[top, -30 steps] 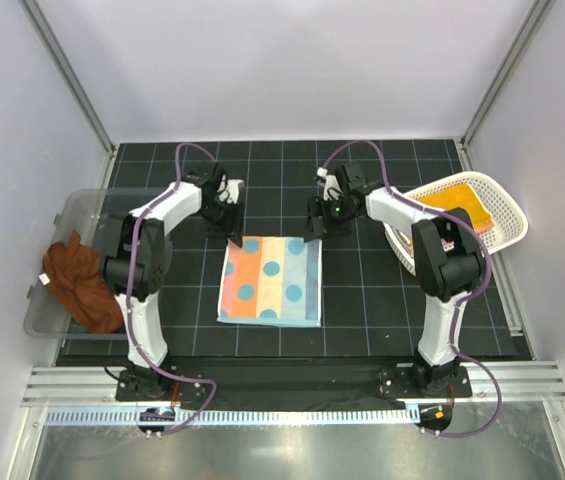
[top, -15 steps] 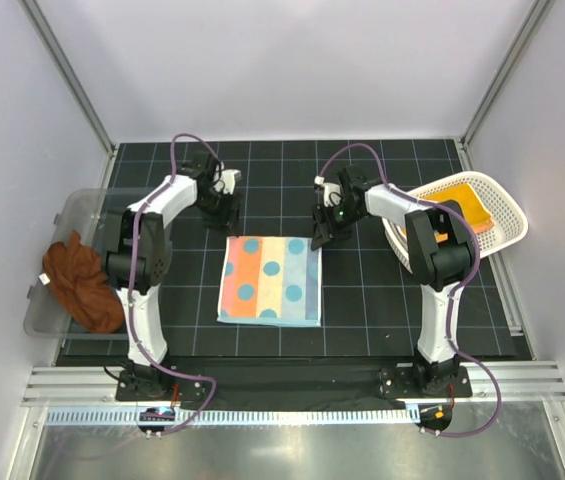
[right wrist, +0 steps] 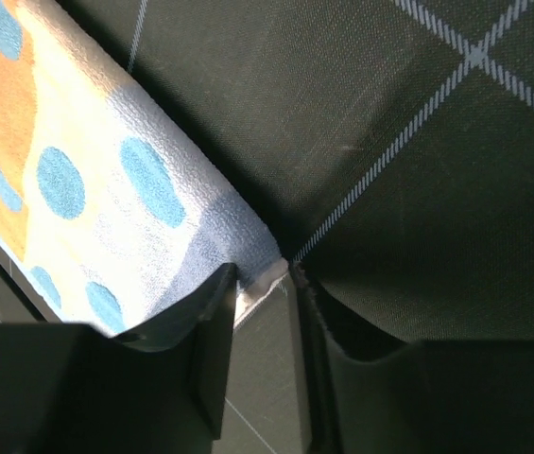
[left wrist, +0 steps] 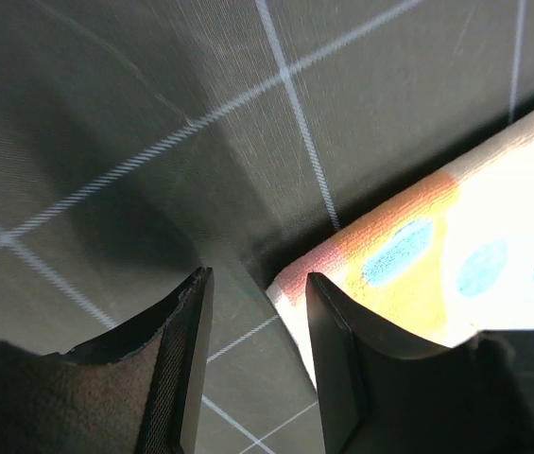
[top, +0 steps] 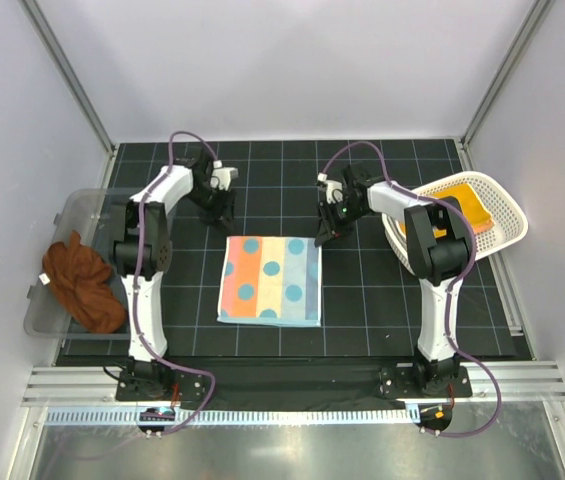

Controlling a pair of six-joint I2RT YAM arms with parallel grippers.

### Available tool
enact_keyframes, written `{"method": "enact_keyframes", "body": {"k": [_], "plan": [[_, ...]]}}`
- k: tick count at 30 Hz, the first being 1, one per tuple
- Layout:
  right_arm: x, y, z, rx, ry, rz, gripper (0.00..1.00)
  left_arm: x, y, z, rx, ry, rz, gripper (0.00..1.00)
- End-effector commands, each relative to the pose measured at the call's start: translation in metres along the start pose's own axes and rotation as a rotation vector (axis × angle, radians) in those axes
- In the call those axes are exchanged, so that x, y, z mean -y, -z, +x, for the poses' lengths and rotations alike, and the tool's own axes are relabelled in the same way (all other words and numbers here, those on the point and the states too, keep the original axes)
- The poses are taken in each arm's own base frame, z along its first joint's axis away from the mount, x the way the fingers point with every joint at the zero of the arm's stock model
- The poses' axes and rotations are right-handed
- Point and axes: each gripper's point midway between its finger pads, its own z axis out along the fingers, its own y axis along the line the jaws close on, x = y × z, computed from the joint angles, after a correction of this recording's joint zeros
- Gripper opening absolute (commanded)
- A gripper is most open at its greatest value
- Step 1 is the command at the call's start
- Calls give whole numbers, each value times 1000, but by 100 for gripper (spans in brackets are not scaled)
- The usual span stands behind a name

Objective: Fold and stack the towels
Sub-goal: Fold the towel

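The striped polka-dot towel (top: 270,280) lies flat and square in the middle of the surface (top: 372,300), so both far corners can be taken at once. The right end effector (right wrist: 265,276) has its fingers narrow around the far right corner; I cannot tell whether they grip it. The left end effector (left wrist: 255,284) is spread, with the far left corner just inside one finger. The likely aim is to carry the far edge over to the near one.
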Motion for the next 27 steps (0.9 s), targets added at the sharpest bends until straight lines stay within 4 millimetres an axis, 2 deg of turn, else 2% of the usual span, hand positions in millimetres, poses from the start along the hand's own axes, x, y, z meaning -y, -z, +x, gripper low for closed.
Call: {"method": "enact_keyframes", "body": {"k": [1, 2, 4, 12, 15, 18, 22, 27], "plan": [[3, -4, -6, 15, 41, -9, 33, 12, -1, 13, -58, -2, 77, 47], [3, -5, -6, 15, 44, -9, 29, 12, -3, 17, -68, 0, 78, 47], [4, -5, -7, 18, 47, -9, 28, 6, -5, 21, -74, 1, 51, 46], [1, -10, -11, 29, 44, -43, 31, 10, -9, 27, -85, 14, 79, 40], [4, -9, -16, 36, 47, -23, 38, 13, -10, 24, -77, 15, 94, 35], [9, -6, -19, 41, 46, 1, 43, 13, -9, 22, -80, 17, 95, 25], [12, -2, -24, 60, 40, 7, 43, 12, -9, 21, -75, 16, 88, 12], [6, -5, -24, 59, 38, -38, 38, 10, -12, 21, -86, 26, 86, 9]]}}
